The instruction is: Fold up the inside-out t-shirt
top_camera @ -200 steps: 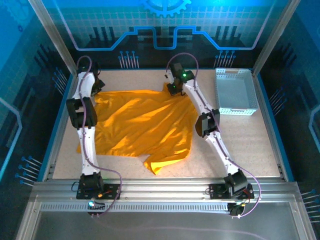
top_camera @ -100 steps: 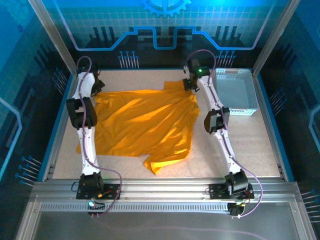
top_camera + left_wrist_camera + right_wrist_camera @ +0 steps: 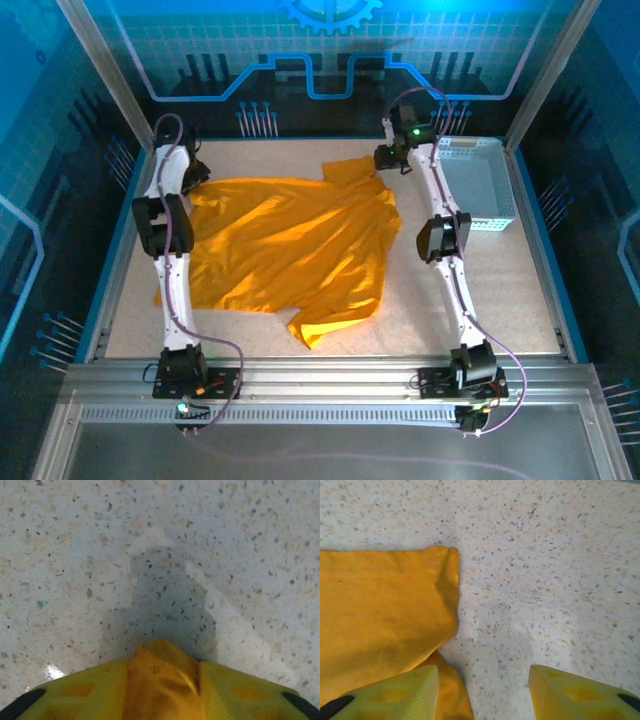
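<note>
The t-shirt [image 3: 290, 245] lies spread out across the middle of the tabletop [image 3: 500, 290]. It is mostly flat but wrinkly, and one bit near me is flipped over into a small flap [image 3: 325, 328]. The pale basket [image 3: 475, 222] sits off to the far right, apart from the cloth.

My right pincer [image 3: 482, 672] is raised above the table by the far right corner of the shirt. Its fingers are wide apart and hold nothing. I can see bare tabletop between them, and a hemmed edge [image 3: 442, 560] of the shirt lies just beside its left finger.

My left pincer [image 3: 162, 667] is at the far left corner. Its fingers stand apart with a little bunch of cloth filling the gap. I cannot tell if they are pinching it or just sitting around it.

I think this shirt is light, thin and floppy. It will sag and slide when I lift it, and it will not keep a shape by itself. A pinch in the middle would just make a lump. I would grab it at the corners and along the hems, where the cloth is doubled and thicker, one corner for each pincer. Then I would lift both sides evenly so the fold lands straight.
</note>
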`<state>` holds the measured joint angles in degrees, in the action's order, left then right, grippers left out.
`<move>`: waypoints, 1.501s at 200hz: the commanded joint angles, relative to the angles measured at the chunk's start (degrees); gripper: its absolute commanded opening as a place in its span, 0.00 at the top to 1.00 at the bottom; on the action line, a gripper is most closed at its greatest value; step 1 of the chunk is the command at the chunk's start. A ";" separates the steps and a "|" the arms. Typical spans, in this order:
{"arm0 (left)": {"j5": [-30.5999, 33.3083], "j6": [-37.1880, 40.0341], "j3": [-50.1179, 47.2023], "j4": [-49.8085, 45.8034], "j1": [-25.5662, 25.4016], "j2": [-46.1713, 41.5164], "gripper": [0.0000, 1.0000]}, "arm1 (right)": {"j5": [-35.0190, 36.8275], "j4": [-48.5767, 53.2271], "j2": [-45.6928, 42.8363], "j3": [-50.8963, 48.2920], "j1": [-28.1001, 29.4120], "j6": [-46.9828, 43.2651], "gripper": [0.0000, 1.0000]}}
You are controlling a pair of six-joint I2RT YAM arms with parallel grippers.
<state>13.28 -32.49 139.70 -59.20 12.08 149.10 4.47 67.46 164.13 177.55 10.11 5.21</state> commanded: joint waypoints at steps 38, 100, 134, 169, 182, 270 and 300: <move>-1.18 0.85 -7.57 -3.31 -1.84 -19.89 0.29 | 3.28 15.24 -15.54 4.28 1.28 3.18 0.45; -6.52 -2.50 -49.92 15.63 -5.97 -50.15 0.14 | 10.34 22.59 -30.37 -11.51 3.46 3.53 0.41; -6.81 -2.99 -66.65 20.83 -9.08 -62.56 0.09 | 3.69 -5.15 -66.01 -64.39 5.04 4.09 0.28; -8.51 -5.84 -83.89 25.52 -10.81 -71.99 0.09 | -7.74 -18.01 -87.24 -97.07 9.07 11.05 0.29; -8.68 -6.60 -89.47 26.68 -11.11 -74.97 0.09 | -8.19 -22.72 -92.56 -107.70 13.40 13.97 0.30; -15.14 -8.09 -101.33 35.77 -5.22 -73.78 0.11 | -7.36 -39.64 -101.50 -143.50 23.12 37.49 0.44; -16.78 -8.05 -100.66 37.25 -2.70 -68.36 0.10 | -10.62 -51.16 -98.95 -149.78 26.55 44.53 0.44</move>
<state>-0.23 -40.21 38.13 -24.18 7.51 77.30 -2.66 27.77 63.51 31.22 34.28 40.69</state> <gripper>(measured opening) 0.897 0.557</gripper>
